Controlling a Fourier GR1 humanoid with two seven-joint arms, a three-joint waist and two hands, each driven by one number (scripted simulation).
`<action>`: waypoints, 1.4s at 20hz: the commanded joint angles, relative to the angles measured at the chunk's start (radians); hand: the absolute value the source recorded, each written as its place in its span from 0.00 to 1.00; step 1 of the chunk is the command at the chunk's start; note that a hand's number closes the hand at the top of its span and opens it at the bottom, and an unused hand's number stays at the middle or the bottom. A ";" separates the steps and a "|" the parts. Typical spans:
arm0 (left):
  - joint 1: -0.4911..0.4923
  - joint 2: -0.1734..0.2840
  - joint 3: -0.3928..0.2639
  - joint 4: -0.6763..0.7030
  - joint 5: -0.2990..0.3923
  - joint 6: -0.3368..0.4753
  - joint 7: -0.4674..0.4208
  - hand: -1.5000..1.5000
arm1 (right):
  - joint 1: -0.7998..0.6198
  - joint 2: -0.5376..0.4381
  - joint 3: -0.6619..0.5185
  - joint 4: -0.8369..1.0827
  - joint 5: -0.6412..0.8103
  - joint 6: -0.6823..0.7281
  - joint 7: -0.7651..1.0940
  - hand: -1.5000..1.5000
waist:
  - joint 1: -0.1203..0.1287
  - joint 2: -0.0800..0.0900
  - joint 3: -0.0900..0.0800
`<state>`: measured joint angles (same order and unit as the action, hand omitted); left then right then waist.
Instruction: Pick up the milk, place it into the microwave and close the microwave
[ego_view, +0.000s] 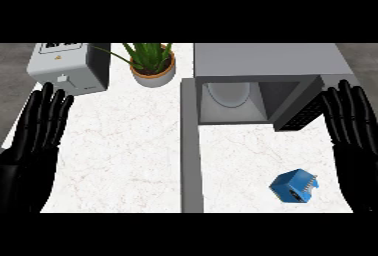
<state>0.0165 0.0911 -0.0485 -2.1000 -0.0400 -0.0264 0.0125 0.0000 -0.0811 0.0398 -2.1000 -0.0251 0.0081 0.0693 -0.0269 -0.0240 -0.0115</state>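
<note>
A small blue milk carton (294, 186) lies on the white counter at the lower right. The grey microwave (266, 65) stands at the back right, its cavity open with a round white plate (227, 93) inside. Its door (190, 145) is swung out toward me, seen edge-on as a grey strip down the middle of the counter. My right hand (351, 125) rests open, fingers up, at the right edge, above and to the right of the carton. My left hand (37, 130) rests open at the left edge. Neither touches anything.
A grey toaster-like appliance (68, 65) stands at the back left. A potted green plant (152, 64) sits between it and the microwave. The microwave's dark control panel (303, 118) faces the right hand. White counter (125, 150) stretches left of the door.
</note>
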 joint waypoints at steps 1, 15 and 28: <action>-0.069 0.028 0.084 0.044 0.078 -0.030 -0.006 0.00 | 0.019 0.013 -0.009 -0.057 0.090 -0.071 0.020 0.00 | 0.021 0.023 0.011; 0.035 0.095 0.291 0.032 0.328 -0.105 0.077 0.00 | 0.074 0.081 0.451 -0.221 0.868 -0.599 0.438 0.00 | 0.031 0.021 0.010; 0.224 0.094 0.402 -0.142 0.500 -0.206 0.142 0.00 | 0.267 0.063 0.615 -0.138 1.055 -0.839 0.479 0.00 | 0.028 0.022 0.012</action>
<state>0.2123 0.1921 0.3390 -2.1774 0.4185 -0.2272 0.0988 0.2063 -0.0040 0.6344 -2.2231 1.0247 -0.7863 0.5653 0.0036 -0.0025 -0.0005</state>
